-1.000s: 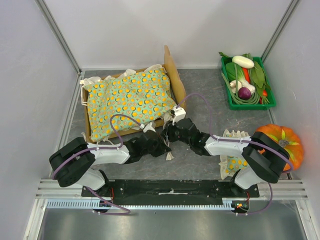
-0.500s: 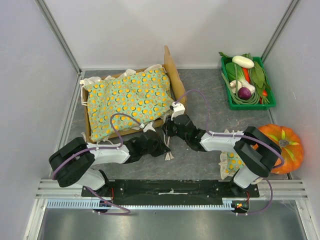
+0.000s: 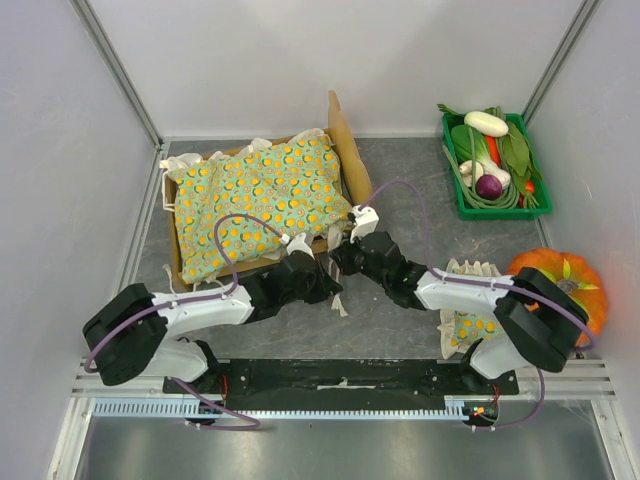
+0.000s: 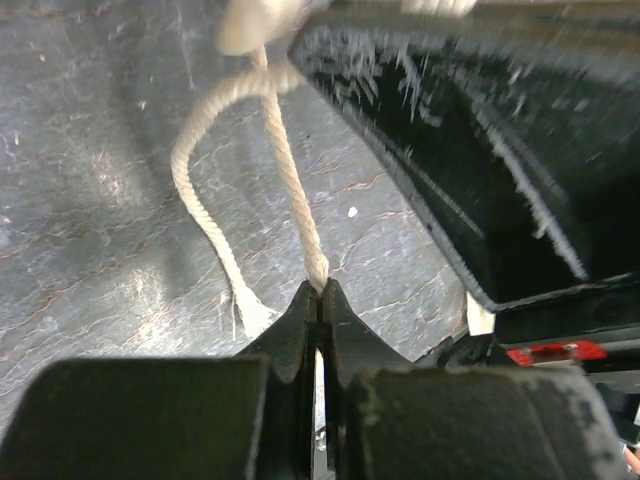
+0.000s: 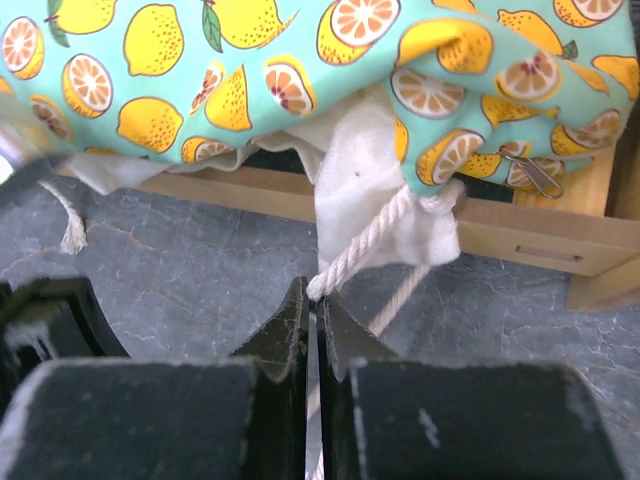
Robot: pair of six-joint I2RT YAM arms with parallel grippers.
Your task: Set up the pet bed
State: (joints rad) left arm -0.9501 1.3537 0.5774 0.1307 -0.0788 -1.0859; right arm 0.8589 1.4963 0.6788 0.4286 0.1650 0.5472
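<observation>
The pet bed [image 3: 352, 160] is a light-wood frame at the table's back left, headboard on its right. A green citrus-print blanket [image 3: 260, 195] covers it. A white rope tie [image 5: 365, 245] hangs from the blanket's near right corner over the wooden side rail [image 5: 520, 235]. My right gripper [image 5: 313, 295] is shut on this tie just below the rail. My left gripper [image 4: 320, 290] is shut on another white cord [image 4: 285, 160] above the grey table, close beside the right arm [image 4: 480, 150]. From above, both grippers [image 3: 332, 268] meet at the bed's near right corner.
A small matching ruffled pillow [image 3: 462, 325] lies partly under my right arm. A green crate [image 3: 500, 212] of vegetables stands at the back right. An orange pumpkin [image 3: 570, 285] sits at the right edge. White walls close in three sides.
My right gripper has closed on the rope tie at the bed's corner. The left arm has risen a little with its cord still pinched.
</observation>
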